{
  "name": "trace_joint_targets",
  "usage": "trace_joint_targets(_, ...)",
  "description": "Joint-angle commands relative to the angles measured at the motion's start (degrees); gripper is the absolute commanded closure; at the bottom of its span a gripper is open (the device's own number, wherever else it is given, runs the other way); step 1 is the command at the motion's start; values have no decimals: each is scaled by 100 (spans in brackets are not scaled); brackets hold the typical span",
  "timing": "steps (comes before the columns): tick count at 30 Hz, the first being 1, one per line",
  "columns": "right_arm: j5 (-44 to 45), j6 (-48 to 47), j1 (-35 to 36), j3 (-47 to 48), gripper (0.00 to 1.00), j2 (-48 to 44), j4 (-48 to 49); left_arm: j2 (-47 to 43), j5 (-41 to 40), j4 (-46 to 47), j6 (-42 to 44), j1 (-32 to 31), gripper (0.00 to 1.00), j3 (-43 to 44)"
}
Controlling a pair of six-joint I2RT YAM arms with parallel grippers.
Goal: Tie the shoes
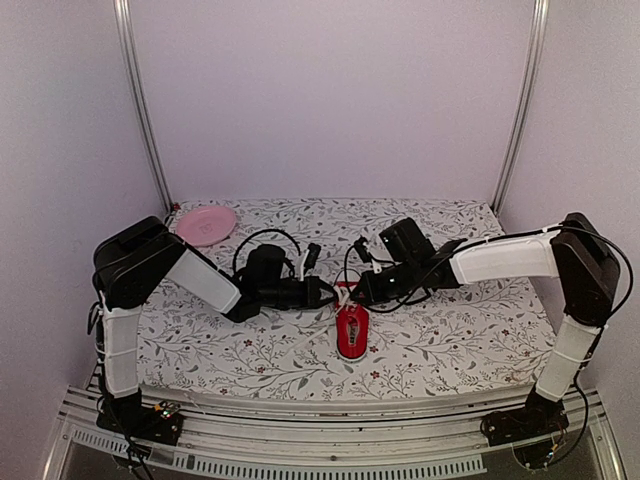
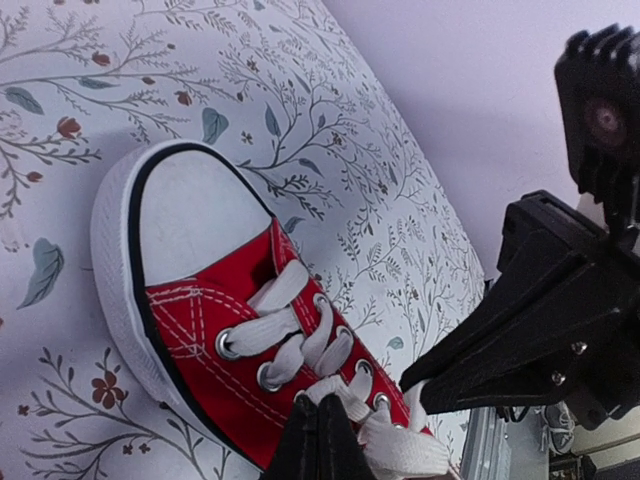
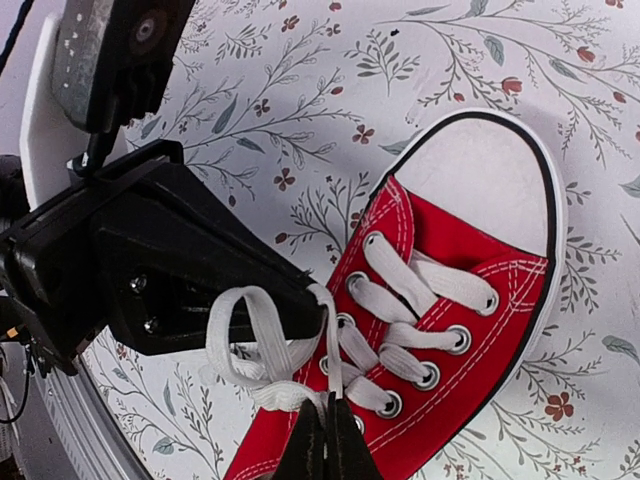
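A small red sneaker (image 1: 351,332) with a white toe cap lies mid-table, toe toward the back edge. Both grippers meet over its lace end. In the left wrist view the shoe (image 2: 200,330) fills the lower middle of the frame. My left gripper (image 2: 318,408) is shut on the white lace (image 2: 345,400) by the top eyelets. The right gripper (image 2: 425,385) pinches lace just beside it. In the right wrist view my right gripper (image 3: 328,408) is shut on a lace strand above the shoe (image 3: 470,300). The left gripper (image 3: 320,300) holds a lace loop (image 3: 245,330) there.
A pink plate (image 1: 206,224) lies at the back left of the flowered tablecloth (image 1: 450,330). Metal frame posts (image 1: 142,110) stand at the back corners, with walls close on both sides. Black cables (image 1: 262,240) loop behind the left wrist.
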Motion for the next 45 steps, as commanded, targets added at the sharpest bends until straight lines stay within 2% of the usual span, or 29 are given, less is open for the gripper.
trace_joint_targets(1,-90,-180,-19,273,98,258,92,33,110,279,201,88,100,10)
trace_joint_targets(16,-473,-383,29,542,98,635,216,-46,146,382,202,87,100,-91)
trace_joint_targets(29,95,-413,172,604,98,858,-80,-281,55,734,-5,69,100,-419)
trace_joint_targets(45,-97,-602,362,632,98,964,186,-240,160,823,-137,7,100,-370)
